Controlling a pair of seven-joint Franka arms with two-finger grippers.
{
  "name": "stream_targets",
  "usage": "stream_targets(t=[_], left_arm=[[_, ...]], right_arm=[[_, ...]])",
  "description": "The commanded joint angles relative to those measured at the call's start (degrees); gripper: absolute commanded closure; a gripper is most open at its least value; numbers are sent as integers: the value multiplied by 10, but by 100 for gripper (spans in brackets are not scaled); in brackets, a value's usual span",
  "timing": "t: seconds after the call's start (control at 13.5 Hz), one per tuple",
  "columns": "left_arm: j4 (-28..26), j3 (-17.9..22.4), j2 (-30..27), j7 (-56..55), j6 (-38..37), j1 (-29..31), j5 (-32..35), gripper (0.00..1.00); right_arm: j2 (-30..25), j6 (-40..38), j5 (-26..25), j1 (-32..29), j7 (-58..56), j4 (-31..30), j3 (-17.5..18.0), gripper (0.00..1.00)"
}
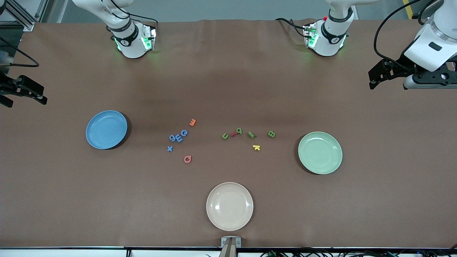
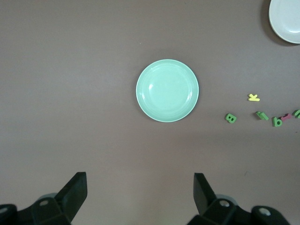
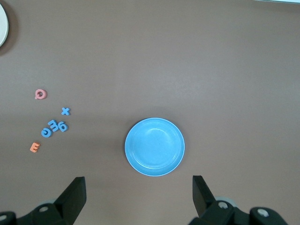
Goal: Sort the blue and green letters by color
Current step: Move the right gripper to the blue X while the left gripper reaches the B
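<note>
Four blue letters lie mid-table toward the right arm's end: a tight cluster of three and an x nearer the camera; they also show in the right wrist view. Four green letters lie in a row toward the left arm's end, from one to the B, and show in the left wrist view. My left gripper is open and empty, up over the left arm's end of the table. My right gripper is open and empty over the right arm's end.
A blue plate sits beside the blue letters, a green plate beside the green ones, and a beige plate near the front edge. An orange E, pink Q, dark red letter and yellow K lie among the letters.
</note>
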Motion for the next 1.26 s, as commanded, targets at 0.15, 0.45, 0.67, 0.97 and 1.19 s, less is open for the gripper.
stream_targets(t=[0.15, 0.45, 0.67, 0.97, 1.19], left_arm=[[13, -3, 0, 4, -22, 4, -4, 0], [6, -5, 18, 3, -21, 3, -3, 0], [-6, -18, 65, -46, 15, -13, -4, 0], [-91, -42, 99, -161, 149, -46, -5, 0], [-166, -42, 142, -272, 283, -79, -4, 0]], right_arm=[[6, -7, -8, 1, 3, 14, 0, 0], [9, -5, -3, 10, 7, 13, 1, 0], [18, -7, -2, 44, 10, 12, 1, 0], [48, -4, -8, 109, 86, 13, 0, 0], [63, -5, -6, 137, 184, 8, 1, 0]])
